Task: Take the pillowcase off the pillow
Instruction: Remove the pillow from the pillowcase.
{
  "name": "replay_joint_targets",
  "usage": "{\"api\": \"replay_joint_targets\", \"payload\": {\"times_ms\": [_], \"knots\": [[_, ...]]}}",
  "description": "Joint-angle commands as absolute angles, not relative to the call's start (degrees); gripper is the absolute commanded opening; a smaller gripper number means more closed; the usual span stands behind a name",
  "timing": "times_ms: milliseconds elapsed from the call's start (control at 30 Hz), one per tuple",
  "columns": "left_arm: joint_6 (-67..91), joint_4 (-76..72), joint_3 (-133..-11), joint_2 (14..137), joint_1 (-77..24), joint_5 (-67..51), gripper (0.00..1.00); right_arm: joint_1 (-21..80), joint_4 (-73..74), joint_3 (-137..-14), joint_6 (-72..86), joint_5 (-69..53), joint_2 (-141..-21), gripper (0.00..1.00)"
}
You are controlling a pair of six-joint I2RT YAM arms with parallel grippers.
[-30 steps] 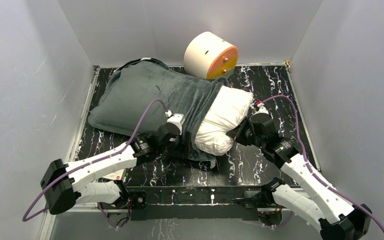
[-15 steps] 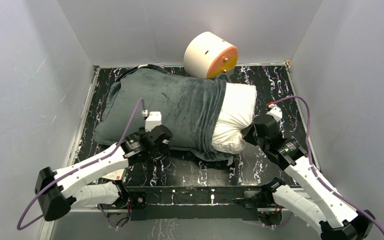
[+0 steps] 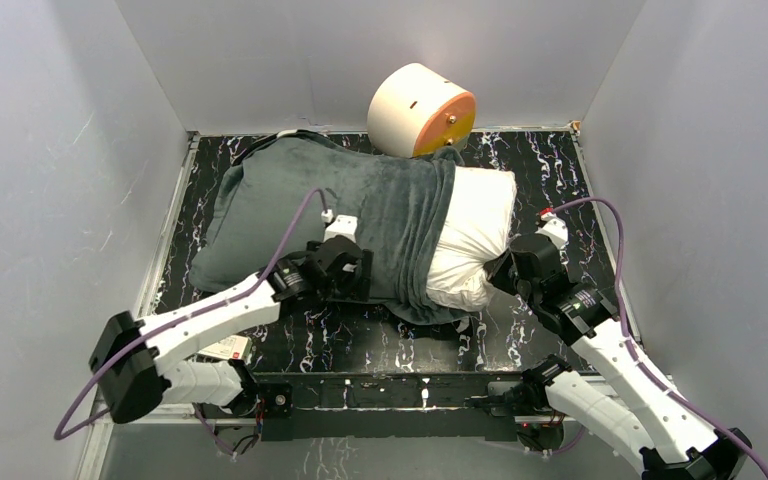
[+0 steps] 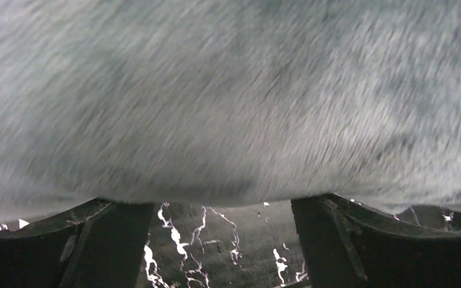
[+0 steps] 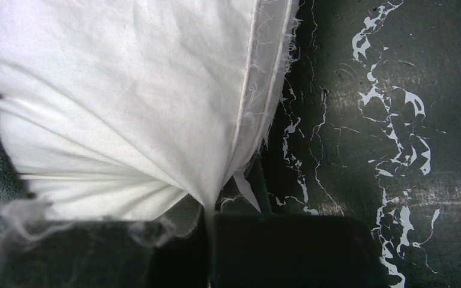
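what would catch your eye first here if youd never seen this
A big dark grey pillowcase fills the middle of the black marbled table, with the white pillow poking out of its right end. The right hand pinches that pillow's near corner, and a cream-and-orange cylinder sits at the back wall.

grey pillowcase (image 4: 228, 96) fills view (gripper (image 4: 222, 240) wide apart).

One pillowcase (image 3: 310, 205) lies just ahead of the left gripper (image 3: 360, 280), one pillow (image 3: 475, 230) at the right gripper (image 3: 497, 275), one cylinder (image 3: 420, 110) beyond those two grippers, and perhaps one small card (image 3: 225, 348) behind the left one.
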State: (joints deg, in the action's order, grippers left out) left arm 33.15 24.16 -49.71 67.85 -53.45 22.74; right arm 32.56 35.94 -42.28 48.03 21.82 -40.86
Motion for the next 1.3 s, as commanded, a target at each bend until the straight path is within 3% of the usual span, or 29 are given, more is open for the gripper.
{"api": "replay_joint_targets", "payload": {"times_ms": [0, 33, 100, 133, 233, 533, 867, 967, 1067, 1100, 1200, 1267], "knots": [[30.54, 20.14, -56.13, 73.27, -52.33, 22.37, 0.64, 31.75, 33.40, -42.70, 48.43, 24.90, -40.54, 0.00], [31.03, 21.73, -56.96, 74.40, -52.18, 25.66, 0.55, 31.76, 33.52, -42.86, 48.23, 25.15, -40.79, 0.00], [32.88, 24.32, -56.92, 75.32, -51.33, 31.28, 0.24, 31.82, 33.81, -43.19, 48.02, 25.75, -40.74, 0.00], [33.59, 24.71, -56.04, 74.96, -50.36, 32.32, 0.14, 31.77, 33.83, -43.31, 47.87, 26.14, -40.69, 0.00], [33.68, 24.86, -52.19, 72.02, -46.84, 32.66, 0.00, 31.73, 34.59, -44.33, 46.99, 27.75, -40.78, 0.00], [32.21, 34.56, -48.58, 61.86, -36.58, 39.26, 0.00, 30.36, 39.04, -47.09, 44.81, 33.77, -43.23, 0.00], [28.31, 40.19, -48.87, 57.40, -26.78, 42.80, 0.00, 21.95, 37.00, -48.43, 41.52, 24.32, -44.49, 0.00], [24.66, 38.44, -50.08, 57.81, -24.55, 37.39, 0.00, 21.34, 36.34, -48.69, 40.82, 21.04, -43.90, 0.00], [23.57, 34.76, -50.88, 56.39, -24.52, 21.84, 0.00, 21.35, 34.49, -48.16, 41.20, 14.00, -43.63, 0.00], [23.91, 33.17, -50.92, 55.60, -24.52, 16.03, 0.04, 21.40, 33.79, -47.78, 41.91, 11.46, -43.74, 0.00], [27.02, 27.86, -50.60, 53.46, -24.52, 0.00, 0.58, 21.36, 30.89, -45.53, 44.16, 5.33, -44.16, 0.00], [30.56, 23.91, -49.89, 52.89, -24.57, -9.85, 0.75, 21.32, 28.66, -43.91, 45.29, 2.77, -44.59, 0.00]]}}
